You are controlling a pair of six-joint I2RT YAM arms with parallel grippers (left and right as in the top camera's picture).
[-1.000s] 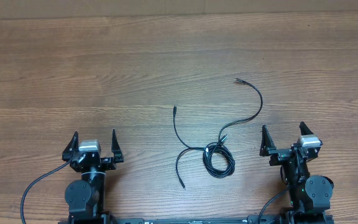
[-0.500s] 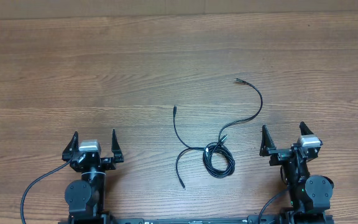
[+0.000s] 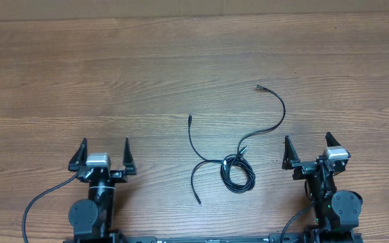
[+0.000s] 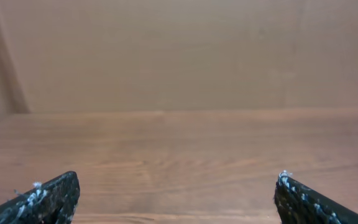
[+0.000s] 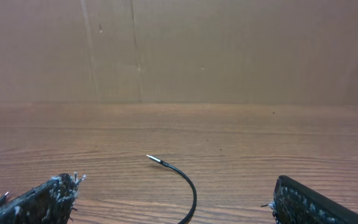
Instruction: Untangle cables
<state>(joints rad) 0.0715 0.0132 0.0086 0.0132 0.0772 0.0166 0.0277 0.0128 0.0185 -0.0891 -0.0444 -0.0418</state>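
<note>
The cables (image 3: 237,170) are thin black cords lying on the wooden table at centre, knotted into a small coil. One strand curves up right to a plug tip (image 3: 258,86); others end at a tip (image 3: 190,117) and a tip (image 3: 199,202). My left gripper (image 3: 104,152) is open and empty, left of the cables; no cable shows between its fingers in the left wrist view (image 4: 176,193). My right gripper (image 3: 308,146) is open and empty, right of the coil. In the right wrist view a curved strand with a metal tip (image 5: 179,176) lies ahead between its fingers (image 5: 173,199).
The wooden table (image 3: 113,74) extends far behind the cables. A cardboard-coloured wall (image 5: 229,50) stands at the table's far edge. Thick black robot cables (image 3: 36,202) trail beside the left arm's base.
The left gripper's fingers have risen slightly. The cables and right arm have not moved.
</note>
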